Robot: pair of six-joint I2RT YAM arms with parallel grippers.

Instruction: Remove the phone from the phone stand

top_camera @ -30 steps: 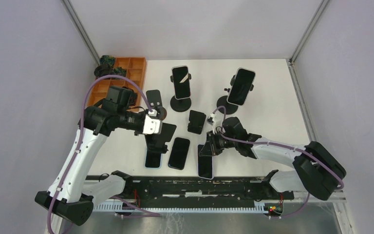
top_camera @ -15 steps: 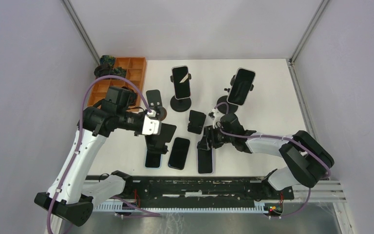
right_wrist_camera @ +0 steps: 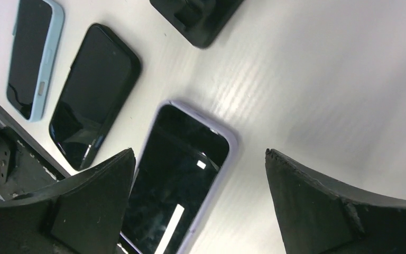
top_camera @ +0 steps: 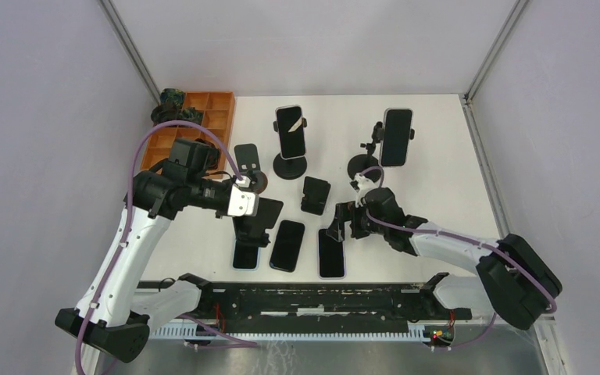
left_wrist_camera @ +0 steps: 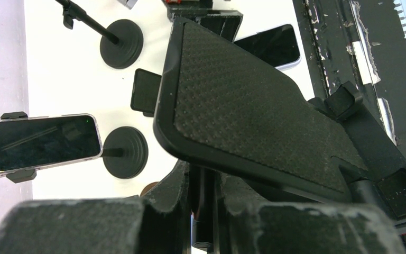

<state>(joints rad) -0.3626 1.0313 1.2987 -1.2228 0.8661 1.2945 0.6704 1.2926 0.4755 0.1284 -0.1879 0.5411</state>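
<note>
Right wrist view: right hand (right_wrist_camera: 198,154) spread over part-hidden phone (right_wrist_camera: 182,185); left hand (left_wrist_camera: 203,188) clamps phone stand (left_wrist_camera: 243,111).

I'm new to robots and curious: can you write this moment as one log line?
left gripper: shut on empty stand | right gripper: open over purple phone flat on table
</note>
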